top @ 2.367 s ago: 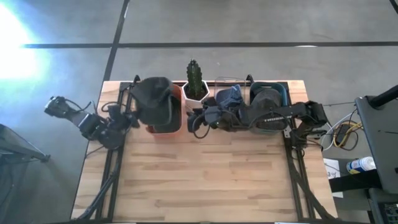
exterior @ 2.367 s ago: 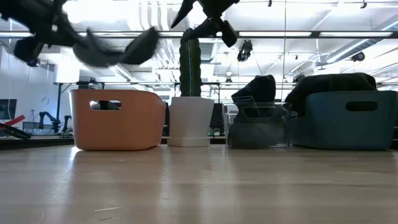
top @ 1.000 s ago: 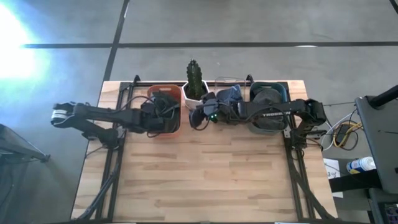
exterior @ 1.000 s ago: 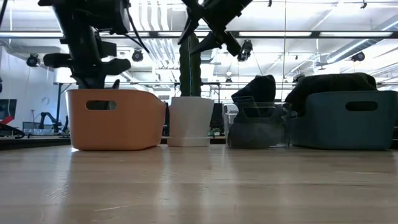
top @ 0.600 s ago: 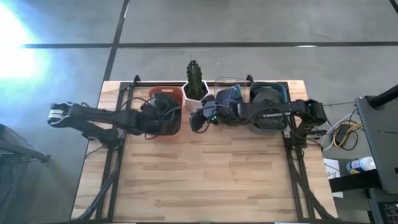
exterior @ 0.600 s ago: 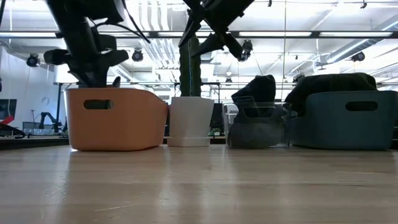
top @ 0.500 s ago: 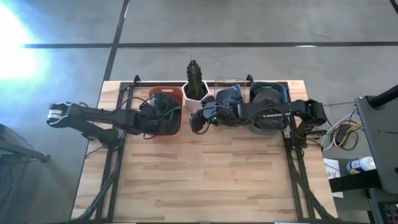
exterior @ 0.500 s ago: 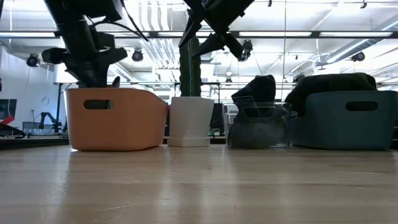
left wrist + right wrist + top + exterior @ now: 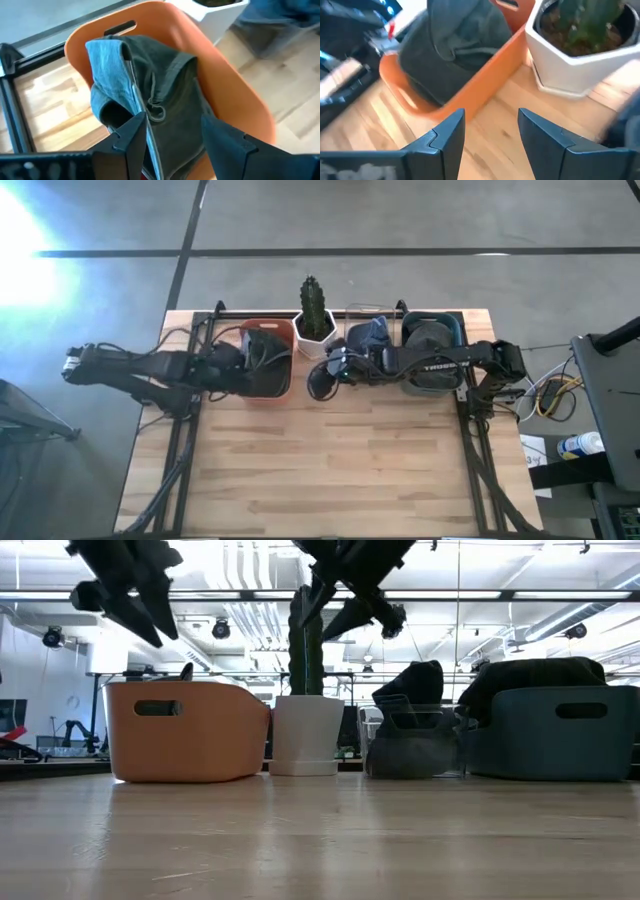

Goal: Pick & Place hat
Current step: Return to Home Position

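Above orange bin left edge, left tool wide, empty; black cap sits inside, ahead of it, so home likely lies straight back. Right tool wide, empty, near cactus pot.

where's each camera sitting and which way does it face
High view: above the table, facing straight down; left arm and right arm show.
Low view: table-top height, facing level toward orange bin and cactus; arms overhead.
Left wrist view: on left arm, past open left tool into the bin at a dark cap.
Right wrist view: on right arm, past open right tool toward bin and cactus.
Wrist views share bin and cap.
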`<state>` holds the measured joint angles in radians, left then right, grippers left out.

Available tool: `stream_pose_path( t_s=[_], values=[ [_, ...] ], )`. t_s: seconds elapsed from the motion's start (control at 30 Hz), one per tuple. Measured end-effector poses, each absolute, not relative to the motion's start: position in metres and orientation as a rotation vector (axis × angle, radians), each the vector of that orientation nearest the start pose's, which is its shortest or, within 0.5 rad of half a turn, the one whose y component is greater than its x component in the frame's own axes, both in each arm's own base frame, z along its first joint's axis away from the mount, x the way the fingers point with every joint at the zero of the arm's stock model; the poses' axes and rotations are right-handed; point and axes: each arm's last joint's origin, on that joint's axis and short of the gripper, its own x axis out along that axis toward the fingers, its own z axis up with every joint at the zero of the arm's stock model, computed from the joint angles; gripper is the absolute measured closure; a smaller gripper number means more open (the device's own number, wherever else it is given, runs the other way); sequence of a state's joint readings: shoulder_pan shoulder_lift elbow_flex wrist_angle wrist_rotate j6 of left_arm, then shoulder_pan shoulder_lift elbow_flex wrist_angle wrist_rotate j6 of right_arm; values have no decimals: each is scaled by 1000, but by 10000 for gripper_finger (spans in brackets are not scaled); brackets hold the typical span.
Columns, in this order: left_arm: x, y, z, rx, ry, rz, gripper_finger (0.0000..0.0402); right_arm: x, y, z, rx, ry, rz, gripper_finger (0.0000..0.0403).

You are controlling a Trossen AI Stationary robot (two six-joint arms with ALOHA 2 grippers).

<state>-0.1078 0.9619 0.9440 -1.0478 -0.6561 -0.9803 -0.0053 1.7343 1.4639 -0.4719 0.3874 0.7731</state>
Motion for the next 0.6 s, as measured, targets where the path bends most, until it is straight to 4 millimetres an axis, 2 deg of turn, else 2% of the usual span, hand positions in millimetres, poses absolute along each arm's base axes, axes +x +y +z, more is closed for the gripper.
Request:
stream_pose_path(
  t_s=[0.1, 0.2, 0.3, 0.37, 0.47, 0.6],
  values=[
    [151, -2, 302, -460, 638, 854, 218, 378, -3, 295, 557, 605, -591, 225],
    [141, -8, 309, -431, 615, 767, 218, 374, 16, 302, 487, 627, -440, 225],
    [134, -18, 320, -400, 562, 569, 218, 371, 32, 316, 425, 543, -309, 225],
    [129, -25, 326, -383, 507, 445, 218, 364, 35, 328, 432, 464, -269, 230],
    [120, -28, 327, -384, 423, 331, 218, 345, 31, 341, 444, 381, -289, 242],
    [109, -31, 319, -470, 378, 112, 222, 306, 27, 339, 425, 334, -430, 262]
  ],
)
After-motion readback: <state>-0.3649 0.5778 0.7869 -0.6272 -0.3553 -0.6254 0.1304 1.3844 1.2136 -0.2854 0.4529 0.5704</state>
